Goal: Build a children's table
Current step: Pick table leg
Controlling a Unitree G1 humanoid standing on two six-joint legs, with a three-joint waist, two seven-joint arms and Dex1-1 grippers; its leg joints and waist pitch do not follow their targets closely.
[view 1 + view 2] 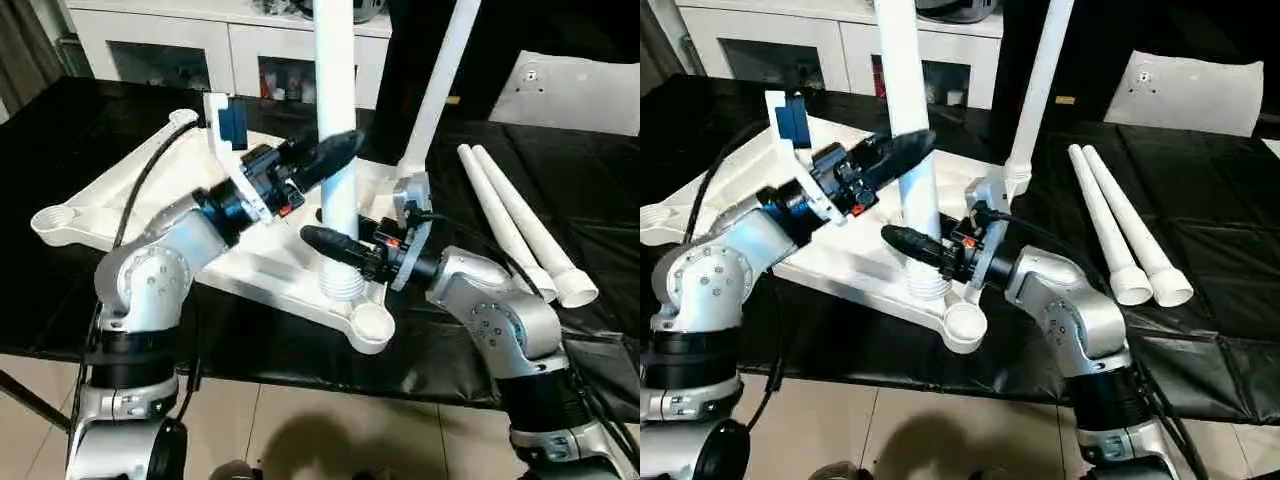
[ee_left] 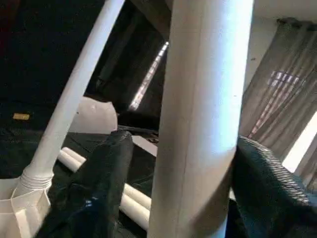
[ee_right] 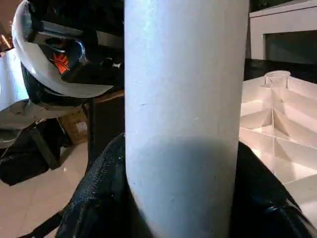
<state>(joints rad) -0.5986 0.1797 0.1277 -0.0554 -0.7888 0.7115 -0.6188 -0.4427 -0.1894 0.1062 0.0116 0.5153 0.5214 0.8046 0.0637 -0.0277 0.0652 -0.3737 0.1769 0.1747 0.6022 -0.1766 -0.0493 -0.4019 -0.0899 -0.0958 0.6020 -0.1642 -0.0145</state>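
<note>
The left gripper (image 1: 335, 150) is closing around an upright white leg (image 1: 336, 120), its black fingers (image 2: 94, 198) to either side of the tube as the left wrist view shows. Just below it on the same tube the right gripper (image 1: 325, 240) pinches the leg, one finger (image 3: 99, 198) on each flank, close above the leg's threaded foot.

That foot is held above the tabletop (image 1: 290, 270), which lies underside-up beneath both grippers, and it has not yet sunk into a socket: the ribbed end still shows above the plastic, beside the near corner socket (image 1: 371, 322) rather than in it.

So the step in hand looks like fitting the second leg. Beyond the grippers a fitted leg (image 1: 440, 80) already rises from the far corner, tilted a little. Off to the right gripper's outer side, well apart, two spare legs (image 1: 520, 235) lie side by side on the black cloth (image 1: 590, 190).

Next, I judge, the pair must carry the foot over the open socket, keep the tube plumb, then press or twist it home.
</note>
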